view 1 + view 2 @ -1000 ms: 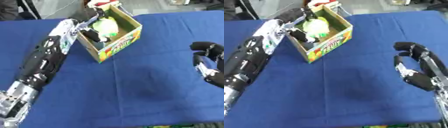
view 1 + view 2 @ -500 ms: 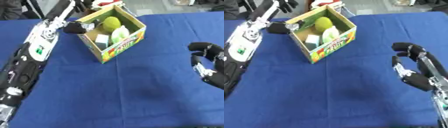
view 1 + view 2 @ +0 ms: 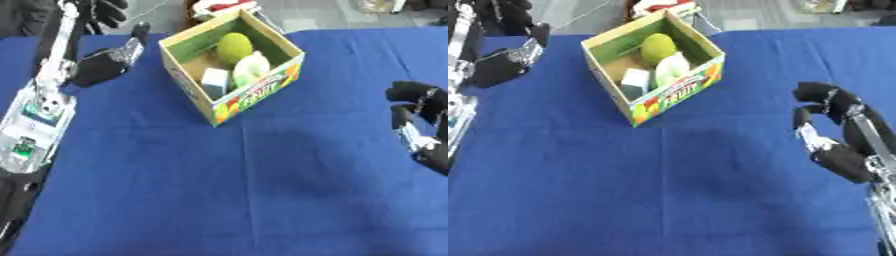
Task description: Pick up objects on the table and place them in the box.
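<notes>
Since the frame a second ago, left hand (image 3: 105, 62) has come out of the box (image 3: 261, 92) and now sits up and to the box's left, over the blue cloth (image 3: 262, 200), clear of the cardboard wall. Whole picture has also shifted, so part of that change is the head tilting. Right hand (image 3: 833, 130) keeps its place at the right edge, much as before.

Left hand: fingers together and partly closed, nothing held. Right hand: fingers curled inward, holding nothing that I can see.

Task's things now lie inside the box: a green ball (image 3: 234, 46) at the far end, a pale green-and-white thing (image 3: 249, 68) in the middle, a small white block (image 3: 213, 81) nearest the printed front wall. No loose object shows on the cloth in either view.

Key relation: box lies to the right of the left hand and well apart from the right hand; left hand is the nearer. Box's long axis runs diagonally, near-left to far-right.

View difference: right eye view shows the right hand whole, with palm and wrist; left eye view cuts it at the edge but shows more of the left forearm (image 3: 39, 115).

Judgement: task looks close to finished.
</notes>
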Robot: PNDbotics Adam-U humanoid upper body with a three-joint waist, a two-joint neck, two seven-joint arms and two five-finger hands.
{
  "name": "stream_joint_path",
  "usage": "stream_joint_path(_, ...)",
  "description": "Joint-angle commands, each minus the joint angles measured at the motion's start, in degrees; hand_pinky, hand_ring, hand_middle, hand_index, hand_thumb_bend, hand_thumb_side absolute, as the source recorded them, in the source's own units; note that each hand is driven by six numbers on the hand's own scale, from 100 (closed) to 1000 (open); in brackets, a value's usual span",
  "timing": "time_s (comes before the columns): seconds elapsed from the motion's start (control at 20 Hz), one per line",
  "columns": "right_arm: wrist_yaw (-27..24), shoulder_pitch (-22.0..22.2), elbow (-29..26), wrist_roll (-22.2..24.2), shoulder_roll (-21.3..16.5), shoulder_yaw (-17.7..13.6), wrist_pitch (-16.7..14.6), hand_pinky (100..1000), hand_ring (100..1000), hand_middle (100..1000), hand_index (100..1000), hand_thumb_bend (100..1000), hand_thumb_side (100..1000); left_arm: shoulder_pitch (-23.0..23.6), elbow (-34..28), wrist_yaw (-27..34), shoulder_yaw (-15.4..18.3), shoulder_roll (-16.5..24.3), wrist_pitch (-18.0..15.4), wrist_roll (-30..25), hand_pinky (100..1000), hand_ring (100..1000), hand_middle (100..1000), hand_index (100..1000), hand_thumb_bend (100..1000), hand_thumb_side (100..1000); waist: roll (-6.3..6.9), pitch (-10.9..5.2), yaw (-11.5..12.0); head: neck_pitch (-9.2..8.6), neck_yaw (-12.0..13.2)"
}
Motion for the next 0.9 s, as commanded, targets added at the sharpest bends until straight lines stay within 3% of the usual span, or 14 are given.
stream_joint_path(0.05,-1.4,0.0,-1.9,-1.1,0.3,-0.7,0.3,763,811,742,835,100,502,2.2,-2.9,1.2,1.8,-2.0,0.1,1.7,572,586,585,745,318,342,-0.04,-0.62,0.2,0.1,0.4)
stream_joint_path(0.4,-6.0,0.9,-3.1,-2.3,1.7,-1.3,1.8,761,810,740,831,100,521,8.2,-2.4,2.0,2.4,-8.7,-0.1,1.0,565,585,583,748,338,389,-0.01,-0.55,0.4,1.17,0.9)
stream_joint_path(0.9,-7.0,1.9,-3.5,-2.9,2.3,-1.7,2.9,763,813,750,832,100,524,10.3,-0.3,2.1,1.0,-12.6,-0.8,-0.7,558,577,575,746,324,403,0.11,-0.55,0.1,2.6,0.7)
